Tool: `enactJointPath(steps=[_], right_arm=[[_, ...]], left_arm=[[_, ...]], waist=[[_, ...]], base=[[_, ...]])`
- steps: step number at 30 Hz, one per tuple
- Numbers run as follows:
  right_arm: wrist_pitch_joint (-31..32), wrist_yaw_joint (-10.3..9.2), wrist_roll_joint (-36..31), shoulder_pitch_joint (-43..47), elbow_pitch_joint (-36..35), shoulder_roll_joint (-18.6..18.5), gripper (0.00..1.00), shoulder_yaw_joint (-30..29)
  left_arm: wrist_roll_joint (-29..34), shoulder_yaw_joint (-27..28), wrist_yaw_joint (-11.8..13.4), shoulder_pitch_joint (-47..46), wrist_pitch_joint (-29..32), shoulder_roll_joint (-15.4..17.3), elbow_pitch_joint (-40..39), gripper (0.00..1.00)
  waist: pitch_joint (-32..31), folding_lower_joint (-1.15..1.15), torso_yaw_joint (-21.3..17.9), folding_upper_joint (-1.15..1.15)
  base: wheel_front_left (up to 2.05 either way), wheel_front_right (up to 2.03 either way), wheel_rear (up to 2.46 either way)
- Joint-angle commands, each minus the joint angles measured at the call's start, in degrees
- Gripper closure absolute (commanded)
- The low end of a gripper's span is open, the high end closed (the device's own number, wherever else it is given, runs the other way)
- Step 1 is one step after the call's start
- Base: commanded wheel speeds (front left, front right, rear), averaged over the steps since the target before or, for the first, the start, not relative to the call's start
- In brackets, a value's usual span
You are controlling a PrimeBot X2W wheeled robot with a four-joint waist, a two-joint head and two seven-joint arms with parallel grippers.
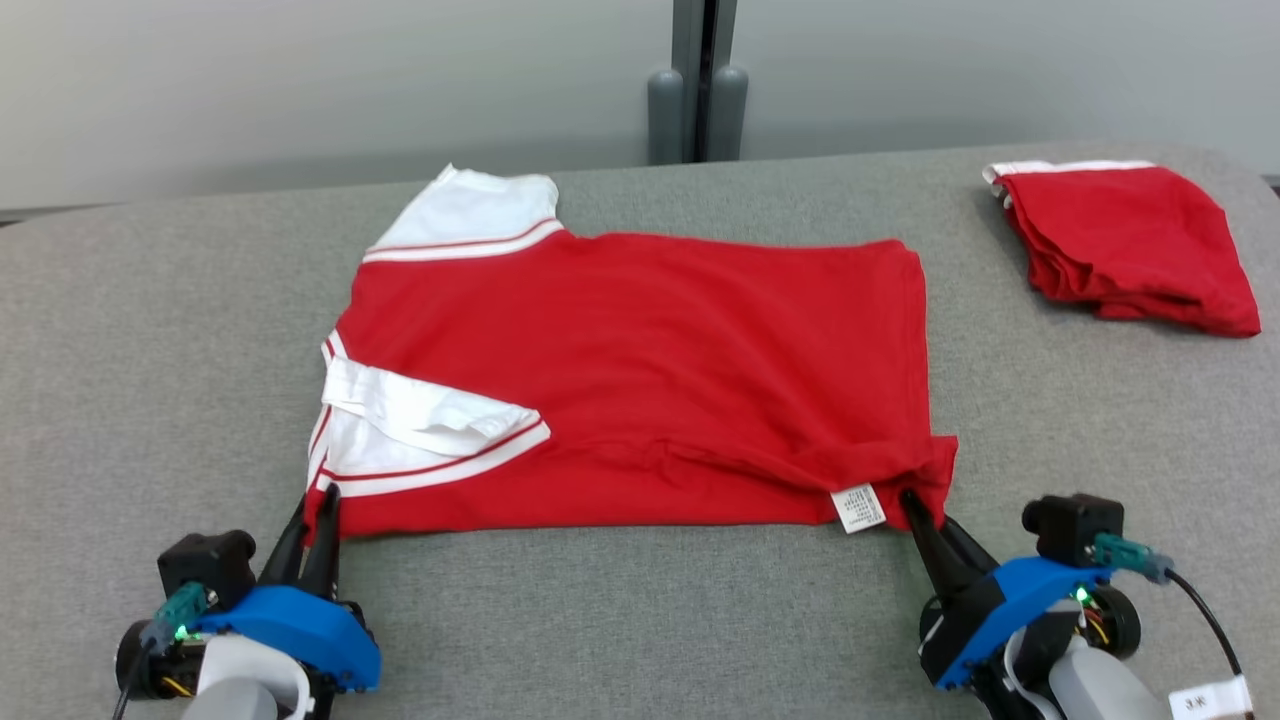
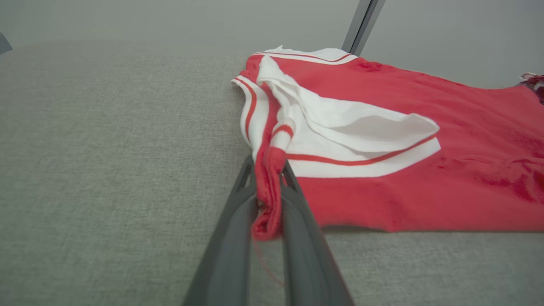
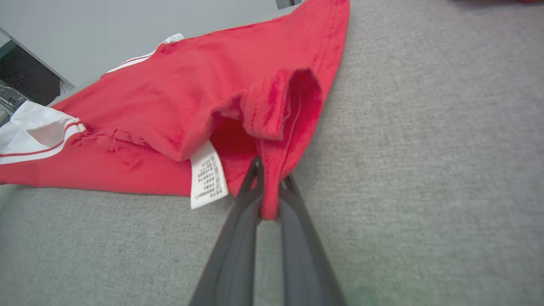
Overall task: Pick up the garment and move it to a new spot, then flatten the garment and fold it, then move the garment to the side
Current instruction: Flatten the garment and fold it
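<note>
Garment looks soft, light, floppy; I want its 2 near corners. Left fingers and right fingers pinch those.

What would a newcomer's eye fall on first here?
A red shirt with white sleeves lies spread across the grey table. The left gripper pinches its near left corner, the right gripper the corner beside the white label. A folded red garment sits far right.

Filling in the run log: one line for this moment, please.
left gripper: shut on shirt corner | right gripper: shut on shirt corner | shirt: lying on table
</note>
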Motion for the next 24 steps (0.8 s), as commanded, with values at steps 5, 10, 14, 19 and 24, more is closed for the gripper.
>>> enactJointPath(steps=[5,10,14,19,24], right_arm=[[0.2,0.03,1.1,4.6,-3.4,-1.3,1.00,-0.6],[1.9,0.03,1.5,10.5,-8.8,-2.0,1.00,-2.6],[4.6,0.03,1.5,15.3,-14.0,-2.3,1.00,-5.2],[8.7,0.03,0.1,21.3,-20.4,-1.7,1.00,-9.2],[12.7,0.03,-1.0,24.8,-24.3,0.1,1.00,-11.4]], left_arm=[[-0.4,0.9,2.2,5.6,-0.6,-0.3,-6.0,1.00],[-1.2,1.4,5.0,13.1,0.0,0.2,-13.4,1.00],[-1.8,1.9,7.1,18.3,1.6,1.0,-19.8,1.00],[-2.3,2.2,9.3,22.7,3.7,1.8,-26.6,1.00],[-2.6,1.9,10.6,25.1,5.1,1.9,-29.9,1.00]], waist=[[-2.7,0.00,1.2,0.00],[-4.2,0.00,1.8,0.00],[-4.5,0.00,2.6,0.00],[-3.9,0.00,3.3,0.00],[-3.2,0.00,3.4,0.00]], base=[[0.00,0.00,0.00],[0.00,0.00,0.00],[0.00,0.00,0.00],[0.00,0.00,0.00],[0.00,0.00,0.00]])
